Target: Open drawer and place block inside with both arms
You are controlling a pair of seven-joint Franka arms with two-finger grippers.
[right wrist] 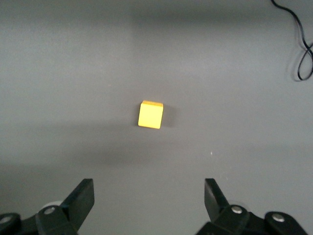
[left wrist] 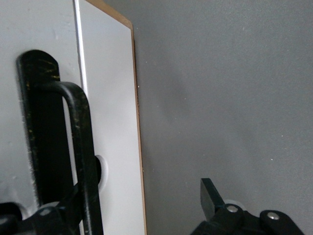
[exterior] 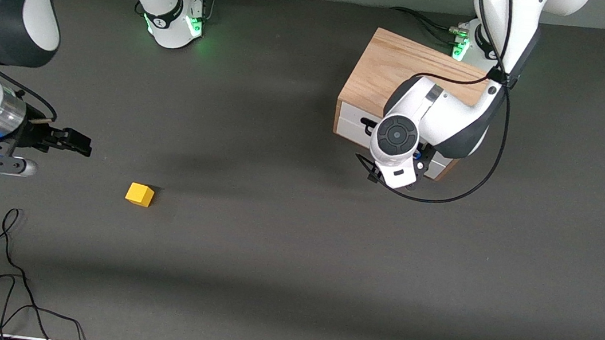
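The block (exterior: 139, 194) sits on the dark worktop (exterior: 288, 284) toward the right arm's end, nearer the front camera than everything else of the task. It is a cube with no long axis, turned slightly so one corner points toward the front camera. A loose black cable (exterior: 7, 272) lies nearer still.

The right claw (exterior: 72, 143) hangs over bare worktop beside the block, toward the right arm's end and apart from it. Its jaws are spread wide and empty. The right wrist view shows what the front view does not: both fingers (right wrist: 80, 198) parted, with the block (right wrist: 150, 114) ahead of the gap and well clear of them.

Farther off, toward the left arm's end, the cabinet (exterior: 400, 75) stands with its drawer (exterior: 352, 121) shut, the front facing the front camera. The left claw (exterior: 395, 170) is at that front, mostly hidden under the wrist. The left wrist view alone shows the black handle (left wrist: 80, 161) in line with one of its parted fingers (left wrist: 209, 196), with one finger pressed against the white panel (left wrist: 110, 122).
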